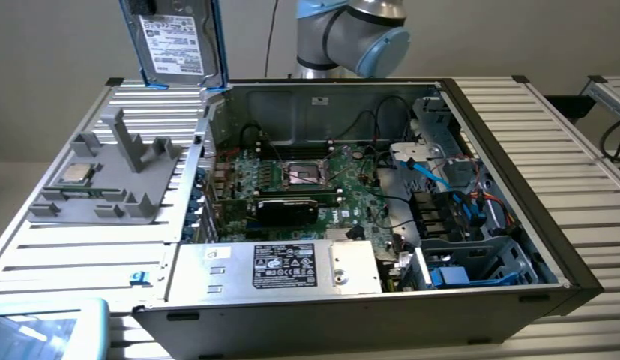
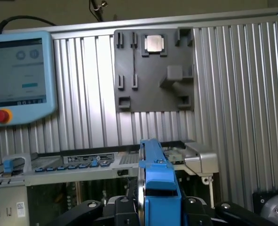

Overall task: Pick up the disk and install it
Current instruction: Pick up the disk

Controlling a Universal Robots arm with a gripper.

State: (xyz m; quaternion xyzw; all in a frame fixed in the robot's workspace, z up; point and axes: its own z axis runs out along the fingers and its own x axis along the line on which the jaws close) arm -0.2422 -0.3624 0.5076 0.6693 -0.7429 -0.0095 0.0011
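Hanging in the air on edge, the disk (image 1: 175, 37) (image 2: 160, 179) shows its white label to the exterior camera, with blue carrier rails down both long sides. The gripper (image 2: 157, 206) is clamped on it. In the wrist view the black fingers (image 2: 120, 209) press in from either side of the blue edge, and the drive sticks straight out ahead of the tool.

The arm (image 1: 350, 34) stands behind the open computer case (image 1: 549, 247). Ahead of the tool a grey fixture (image 1: 109, 176) lies on the slatted table (image 1: 49, 247), with a small square processor chip (image 1: 78, 174) seated in one of its pockets.

The disk's free end lines up with the case corner nearest that fixture; whether it touches the case, I cannot tell.

Inside the case and farther from the tool are the motherboard (image 1: 300, 180) and a silver box with a black-and-white sticker (image 1: 289, 266). A grey drive cage (image 1: 470, 259) sits at the opposite corner, well apart from the disk. A teach pendant (image 2: 19, 75) rests on the table off to one side of the tool.
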